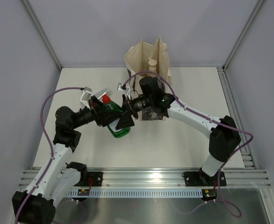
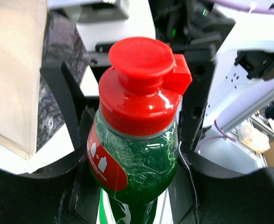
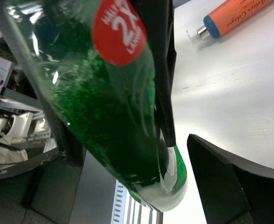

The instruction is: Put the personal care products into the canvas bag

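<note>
Mid-counter handover: my left claw (image 1: 106,114) is clamped on the green red-capped bottle (image 1: 119,128), its fingers (image 2: 200,93) pressed to either side of the bottle just below the red cap (image 2: 141,60). My right claw (image 1: 126,114) meets it from the opposite side. In the right wrist view the green body lies between that claw's two dark fingers (image 3: 162,79), still wide open and only now closing on the bottle. The left claw alone bears the load, held tilted above the counter (image 1: 174,144), cap toward the far left and base toward the near right.

The left arm reaches in from the near left with its elbow bent high. The right arm stretches from the near right across the front of the canvas bag (image 1: 141,53), hiding most of its dark printed side.

The bag stands upright at the far middle, just beyond the two claws, mouth open. The top of a beige pump bottle (image 1: 152,62) shows inside, so I judge at least one product packed. The green bottle is not yet in. An orange bottle (image 3: 235,13) lies on its side on the counter and also remains. I cannot see any other products from here.
</note>
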